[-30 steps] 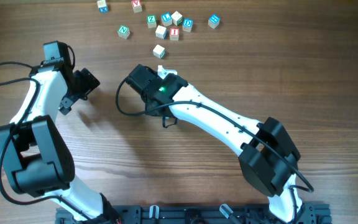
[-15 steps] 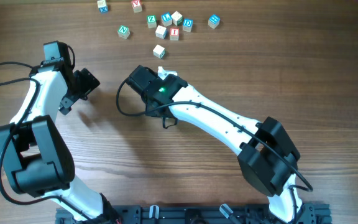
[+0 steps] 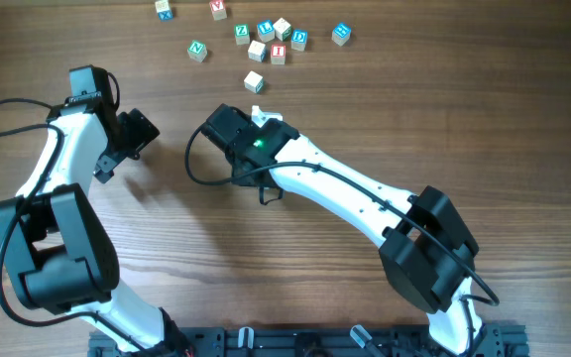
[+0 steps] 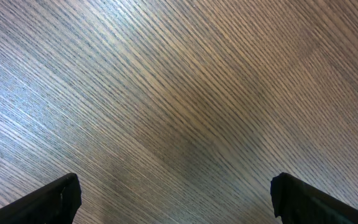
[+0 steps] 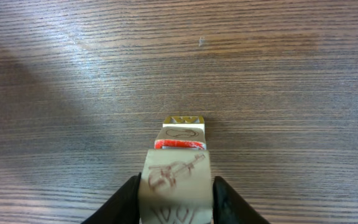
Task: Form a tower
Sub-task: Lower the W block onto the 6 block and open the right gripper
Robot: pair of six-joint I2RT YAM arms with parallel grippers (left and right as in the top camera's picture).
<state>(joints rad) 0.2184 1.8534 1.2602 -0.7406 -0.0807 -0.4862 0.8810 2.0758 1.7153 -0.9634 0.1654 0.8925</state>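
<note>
Right jaws sit close either side of the top cube of the tower (image 5: 178,155), can't tell if they're actually pinching it tbh. Tower's upright, mid table (image 3: 414,99). Loose cubes (image 3: 266,40) on the far side. Left jaws spread wide, off to the left.

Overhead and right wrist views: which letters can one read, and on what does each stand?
"N", green: cube left of the group.
"Z", green: cube at the group's upper left.
"I", red: cube at the group's lower middle.
"W", likely: far cube of the tower.
Letters on the other cubes: too small to read.
</note>
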